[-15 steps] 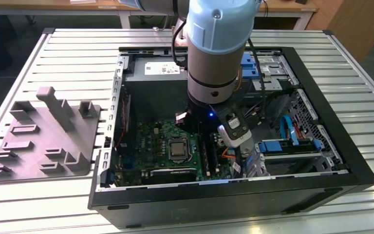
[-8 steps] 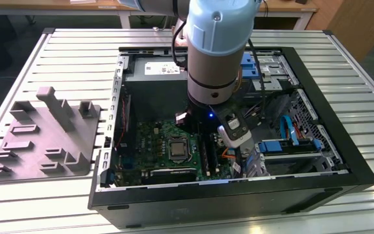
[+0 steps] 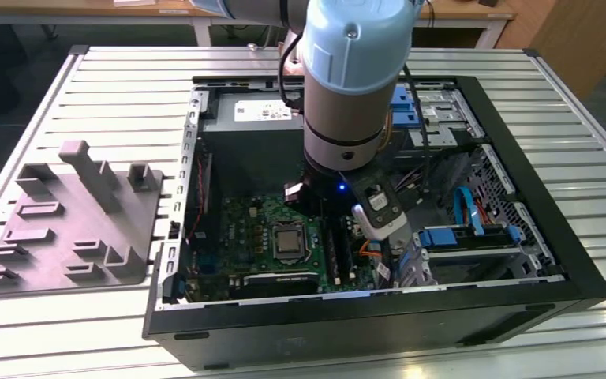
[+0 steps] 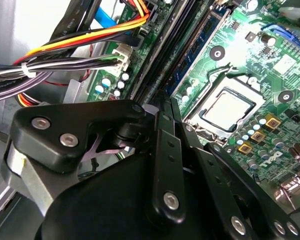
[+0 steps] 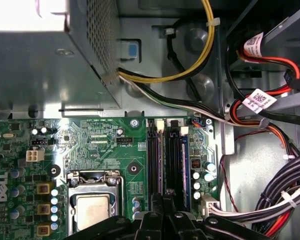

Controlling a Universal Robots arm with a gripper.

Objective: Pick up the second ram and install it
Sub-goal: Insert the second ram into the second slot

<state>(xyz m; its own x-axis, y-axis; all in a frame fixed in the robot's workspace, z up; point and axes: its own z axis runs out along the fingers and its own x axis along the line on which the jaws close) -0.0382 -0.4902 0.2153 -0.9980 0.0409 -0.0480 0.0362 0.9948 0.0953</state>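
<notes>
Reaching down into an open computer case (image 3: 514, 260), the arm (image 3: 350, 79) sets its pincer (image 5: 162, 202) directly over the bank of long black memory slots (image 5: 173, 160) on the green motherboard (image 5: 100, 145). The pincer is together; whether it is clamped on anything thin cannot be told, since its black linkage covers the tip in both wrist views.

The second ram (image 5: 161, 155) appears as a thin pale edge standing in a slot that runs straight out from the pincer's tip; whether it is fully seated cannot be told. A further stick with a blue-green edge (image 5: 186, 170) stands upright in the slot farthest from the processor socket (image 5: 92, 210), just beside the pincer's line. In the second wrist view a blue-green stick (image 4: 200, 45) runs along the slots from near the pincer's tip.

Open room is narrow. On the side of the pincer away from the socket, bundled cables (image 5: 285, 200) and the case's metal wall crowd near the slot ends. Beyond the far slot ends the grey power supply box (image 5: 45, 65) stands beside the board's edge. Well apart from the pincer, outside the case at the exterior view's left, a grey slotted holder block (image 3: 72, 221) rests on the ribbed table (image 3: 124, 87).
</notes>
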